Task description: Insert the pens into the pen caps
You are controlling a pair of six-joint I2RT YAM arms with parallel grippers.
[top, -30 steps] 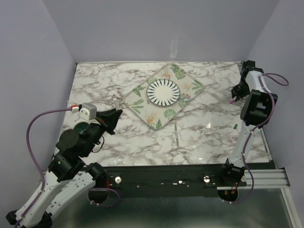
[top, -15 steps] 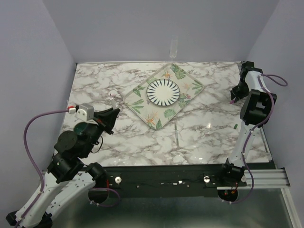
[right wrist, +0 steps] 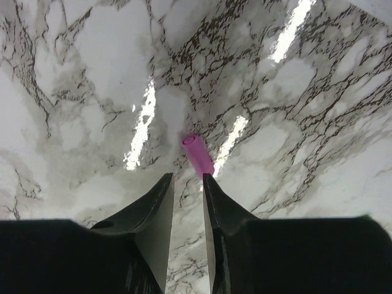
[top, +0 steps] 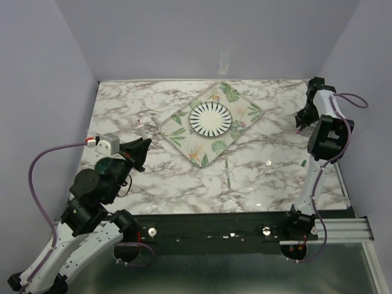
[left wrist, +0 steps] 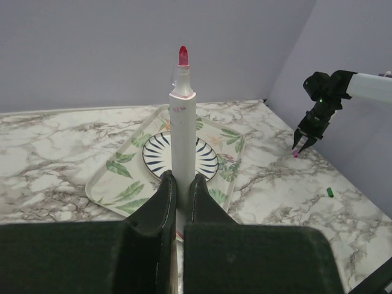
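Right gripper (right wrist: 187, 179) has shifted back above pink cap (right wrist: 198, 157); left gripper (left wrist: 181, 184) grips pen (left wrist: 182, 122).

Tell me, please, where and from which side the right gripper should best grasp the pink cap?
Grip the pink cap across its middle, coming down from above with the right gripper. It lies on its side on the table, so only its long flanks are free, and its mouth should probably be left clear for the pen in the left gripper.

White red-tipped pen (left wrist: 182, 135), pink cap (right wrist: 198, 156), leaf-print tray (top: 236, 94) — grey-veined marble table (top: 135, 104)
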